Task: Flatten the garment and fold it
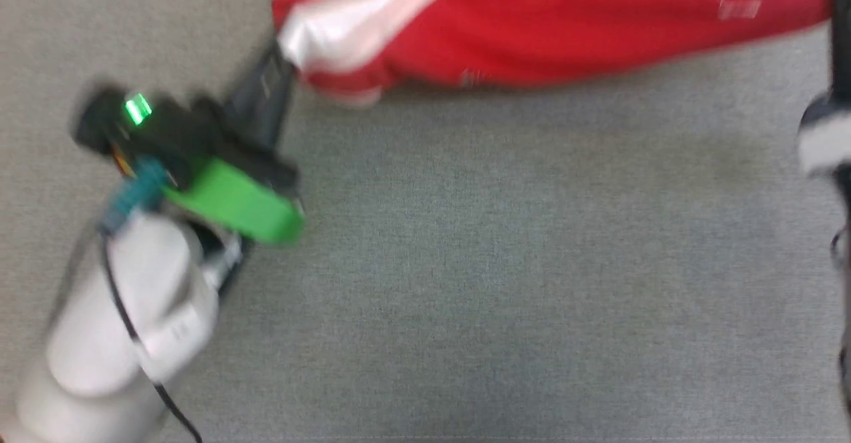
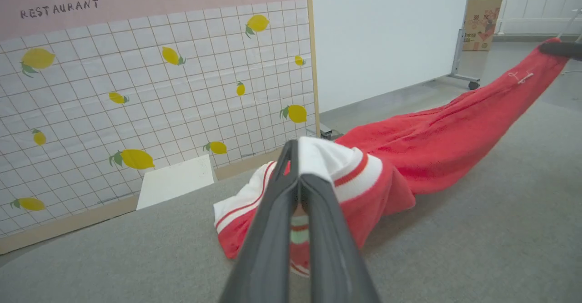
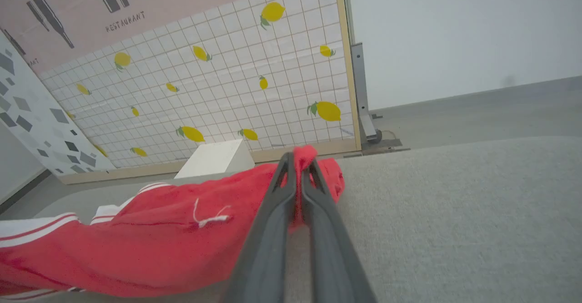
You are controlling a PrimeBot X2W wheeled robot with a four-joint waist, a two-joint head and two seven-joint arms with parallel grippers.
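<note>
A red shirt (image 1: 565, 30) with white sleeves and red-striped trim hangs stretched between two grippers over grey carpet (image 1: 498, 263). The fingers of the left gripper (image 2: 298, 157) are closed on a white sleeve at its striped band. The fingers of the right gripper (image 3: 298, 159) are closed on a bunched red edge at the shirt's opposite end. Near the left gripper a fold of the shirt rests on the carpet, and from there the cloth slopes up toward the right gripper. The head view is motion-blurred. Behind stands a tiled panel (image 2: 159, 89) printed with lemons and the word RESTAURANT, with a white block (image 2: 175, 180) at its foot.
</note>
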